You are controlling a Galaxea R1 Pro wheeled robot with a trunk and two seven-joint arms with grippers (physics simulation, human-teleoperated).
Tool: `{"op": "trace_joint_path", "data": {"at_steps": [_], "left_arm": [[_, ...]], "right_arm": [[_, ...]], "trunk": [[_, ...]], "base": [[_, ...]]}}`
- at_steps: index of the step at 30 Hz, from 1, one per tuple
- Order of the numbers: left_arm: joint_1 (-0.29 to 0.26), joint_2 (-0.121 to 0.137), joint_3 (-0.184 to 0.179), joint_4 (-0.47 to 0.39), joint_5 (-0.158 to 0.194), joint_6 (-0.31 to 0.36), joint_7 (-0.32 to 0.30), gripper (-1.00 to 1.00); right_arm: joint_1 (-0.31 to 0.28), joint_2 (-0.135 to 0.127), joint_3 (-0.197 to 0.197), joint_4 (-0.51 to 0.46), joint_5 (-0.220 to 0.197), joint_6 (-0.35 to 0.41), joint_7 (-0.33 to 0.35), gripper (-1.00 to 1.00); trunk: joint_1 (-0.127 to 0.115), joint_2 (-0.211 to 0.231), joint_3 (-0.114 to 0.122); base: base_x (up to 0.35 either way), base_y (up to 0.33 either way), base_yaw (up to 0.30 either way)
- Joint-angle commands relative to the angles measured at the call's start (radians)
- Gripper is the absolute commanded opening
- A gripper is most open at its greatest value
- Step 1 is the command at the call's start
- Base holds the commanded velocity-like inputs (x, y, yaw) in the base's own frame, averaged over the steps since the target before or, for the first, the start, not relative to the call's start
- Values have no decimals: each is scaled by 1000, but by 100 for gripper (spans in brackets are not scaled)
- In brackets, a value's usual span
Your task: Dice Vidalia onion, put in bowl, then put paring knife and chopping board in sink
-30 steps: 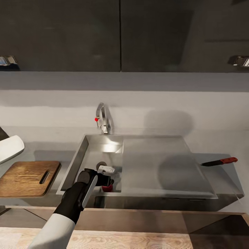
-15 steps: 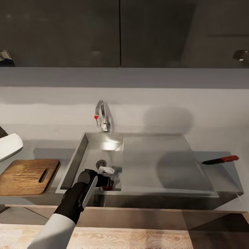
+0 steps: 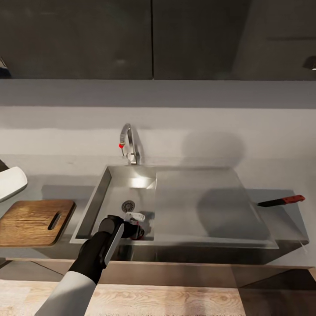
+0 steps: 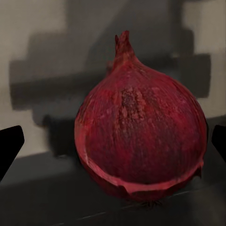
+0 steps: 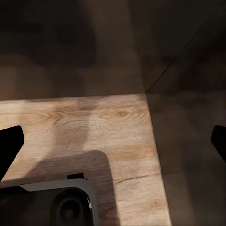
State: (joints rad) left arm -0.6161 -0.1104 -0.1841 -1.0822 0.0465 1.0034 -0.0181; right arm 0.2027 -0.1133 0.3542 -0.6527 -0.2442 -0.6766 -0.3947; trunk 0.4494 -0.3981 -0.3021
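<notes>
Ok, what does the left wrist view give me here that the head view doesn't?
Left wrist view: the Vidalia onion in close-up, skin and stem tip clear, with the left gripper fingertips spread wide on either side, not touching it.

Head view: the layout, with the sink, its tap, the chopping board and bowl to the left, and the paring knife to the right.

Both: the onion inside the basin.

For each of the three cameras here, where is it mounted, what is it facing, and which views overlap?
Head view: high, looking down at the sink; left arm and left gripper show.
Left wrist view: along the fingers at the onion, close.
Right wrist view: faces wooden floor; fingertips show.
Shared: head and left wrist views both show the onion.
</notes>
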Motion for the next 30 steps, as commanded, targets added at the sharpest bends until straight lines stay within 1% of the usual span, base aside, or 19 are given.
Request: {"op": "trace_joint_path", "data": {"at_steps": [1, 10, 21, 22, 30], "left_arm": [[-1, 0, 0, -1, 4, 4, 1, 100], [-1, 0, 2, -1, 4, 4, 1, 100], [-1, 0, 2, -3, 4, 4, 1, 100], [-1, 0, 2, -5, 3, 4, 1, -100], [-1, 0, 3, -10, 3, 4, 1, -100]], "right_arm": [[0, -2, 8, -2, -5, -1, -9, 100], [0, -2, 8, -2, -5, -1, -9, 100], [0, -2, 8, -2, -5, -1, -9, 100], [0, -2, 8, -2, -4, -1, -9, 100], [0, -2, 8, -2, -5, -1, -9, 100]], "trunk": [[1, -2, -3], [1, -2, -17], [1, -2, -19], [1, -2, -19], [1, -2, -19]], "base": [[0, 0, 0], [0, 0, 0], [0, 0, 0], [0, 0, 0], [0, 0, 0]]}}
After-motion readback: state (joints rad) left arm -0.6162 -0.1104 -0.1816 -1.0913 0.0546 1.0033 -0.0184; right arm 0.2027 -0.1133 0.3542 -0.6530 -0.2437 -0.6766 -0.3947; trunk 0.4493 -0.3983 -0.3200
